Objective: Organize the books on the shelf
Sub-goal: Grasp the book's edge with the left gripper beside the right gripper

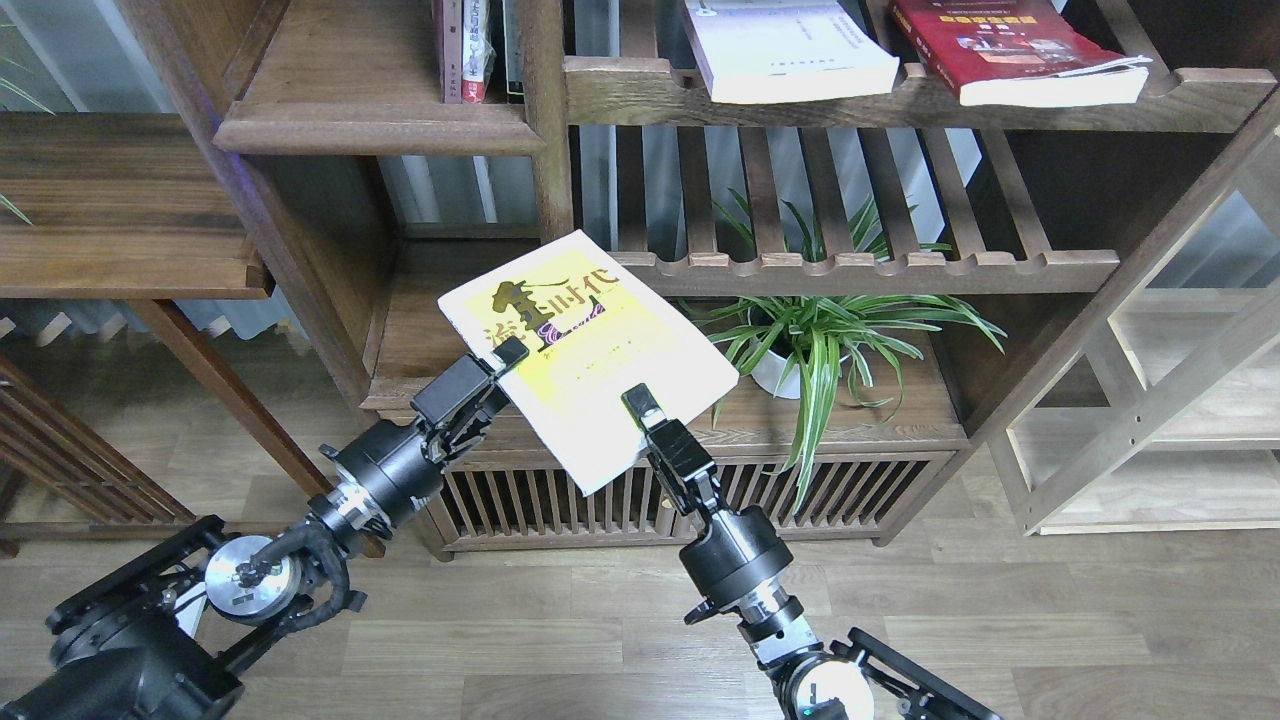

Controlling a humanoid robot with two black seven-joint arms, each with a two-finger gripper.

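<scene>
From the head view, the right claw [640,402] grips the yellow-green book [585,345] midair; the left claw [500,365] touches its edge (grip unclear). White book [790,50] and red book [1010,50] lie on the upper slatted rack [640,95]
</scene>
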